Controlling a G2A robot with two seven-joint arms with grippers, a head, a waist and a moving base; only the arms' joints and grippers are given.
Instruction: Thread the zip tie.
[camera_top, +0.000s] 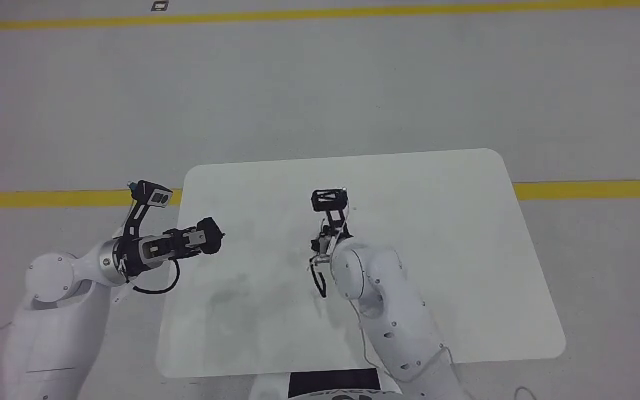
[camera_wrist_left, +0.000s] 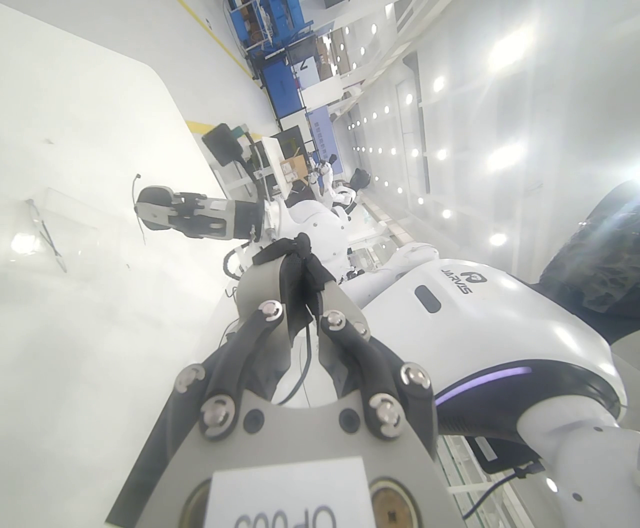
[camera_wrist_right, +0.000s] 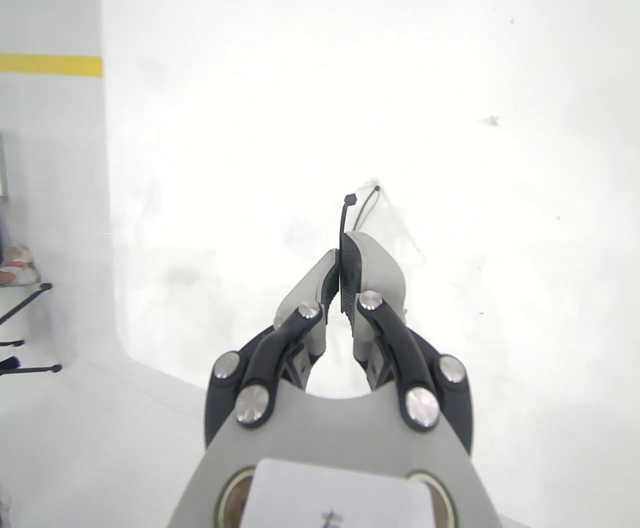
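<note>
A thin black zip tie (camera_wrist_right: 344, 217) is pinched in my right gripper (camera_wrist_right: 342, 252), which is shut on it. Its square head sticks out just past the fingertips, above the white table (camera_top: 450, 200). From the left wrist view the zip tie (camera_wrist_left: 135, 192) stands crosswise at the tip of the right gripper (camera_wrist_left: 142, 210), head on one side and tail on the other. My left gripper (camera_wrist_left: 300, 260) is shut, with black fabric knotted around its fingertips. It hovers over the table's left edge (camera_top: 212, 237), pointing toward the right gripper (camera_top: 322, 245) but well apart from it.
A faint clear sheet-like outline (camera_wrist_left: 55, 225) lies on the table beyond the right gripper. The table's surface is otherwise bare around both grippers. A yellow floor line (camera_top: 580, 188) runs behind the table.
</note>
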